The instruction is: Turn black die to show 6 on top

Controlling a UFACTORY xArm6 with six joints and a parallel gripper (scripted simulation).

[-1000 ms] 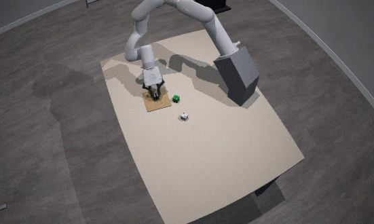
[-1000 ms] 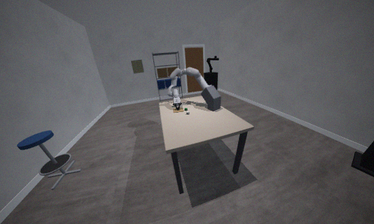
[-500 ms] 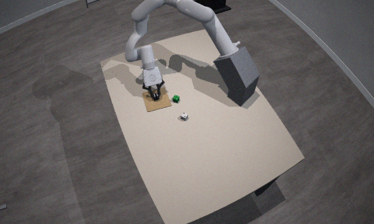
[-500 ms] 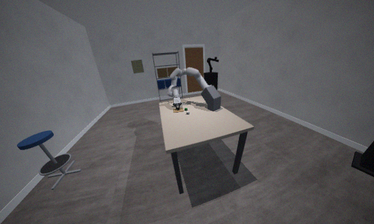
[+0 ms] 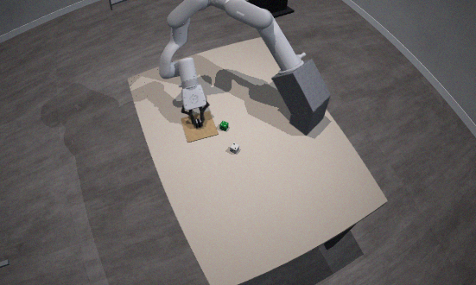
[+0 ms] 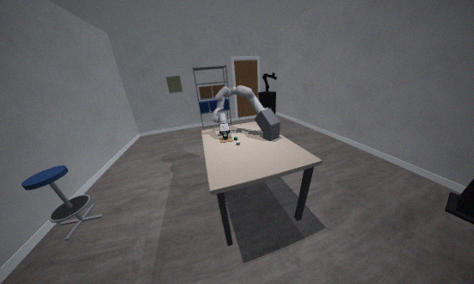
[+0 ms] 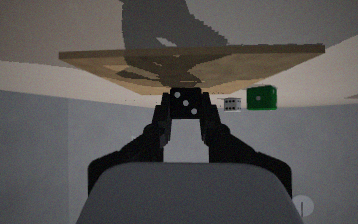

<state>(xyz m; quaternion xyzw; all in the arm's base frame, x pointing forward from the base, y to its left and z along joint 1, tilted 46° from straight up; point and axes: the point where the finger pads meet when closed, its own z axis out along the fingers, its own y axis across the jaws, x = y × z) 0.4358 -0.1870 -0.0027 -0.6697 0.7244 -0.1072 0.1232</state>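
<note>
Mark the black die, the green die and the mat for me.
black die (image 7: 185, 103), wrist view, on its three-pip face between the pincer fingers.
green die (image 7: 261, 97), wrist view, middle of its facing side.
mat (image 5: 206, 131), top view, bare corner near the green die.

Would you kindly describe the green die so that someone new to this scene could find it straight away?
Start at the pale table and find the brown mat under the arm's pincer, which is shut on the black die. The green die sits on the bare table just beside the mat's edge. It is the only green one; the white die lies farther from the mat.
</note>
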